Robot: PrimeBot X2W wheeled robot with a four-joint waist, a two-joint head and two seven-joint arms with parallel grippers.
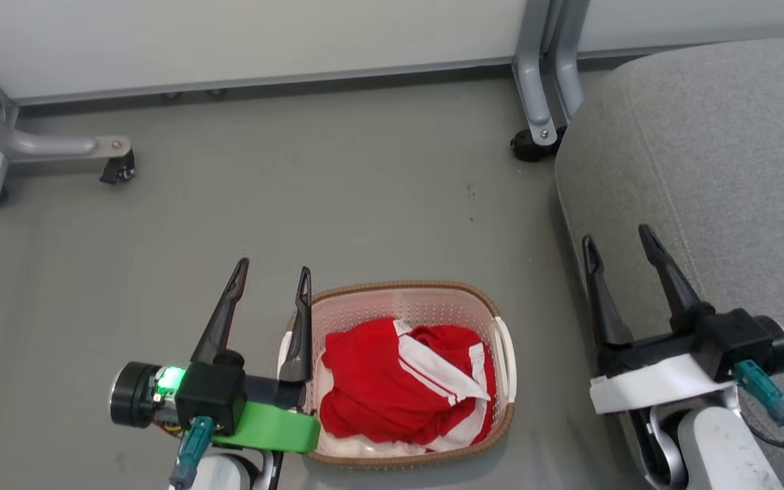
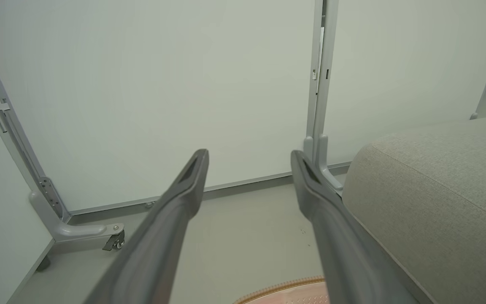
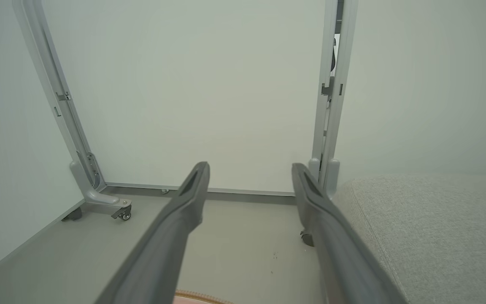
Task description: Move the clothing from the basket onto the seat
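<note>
Left hand, right hand spread, empty — clothing in basket.

Left gripper and right gripper hover — both jaws spread wide.

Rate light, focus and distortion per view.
Head view: even light, no glare, sharp, soft shadow by the basket. Left wrist view: wall posts bow, left pincer blurs near the lens. Right wrist view: hazier, paler; seat texture soft.

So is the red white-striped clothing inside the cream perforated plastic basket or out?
Inside: the red striped clothing lies bunched within the cream perforated basket.
</note>
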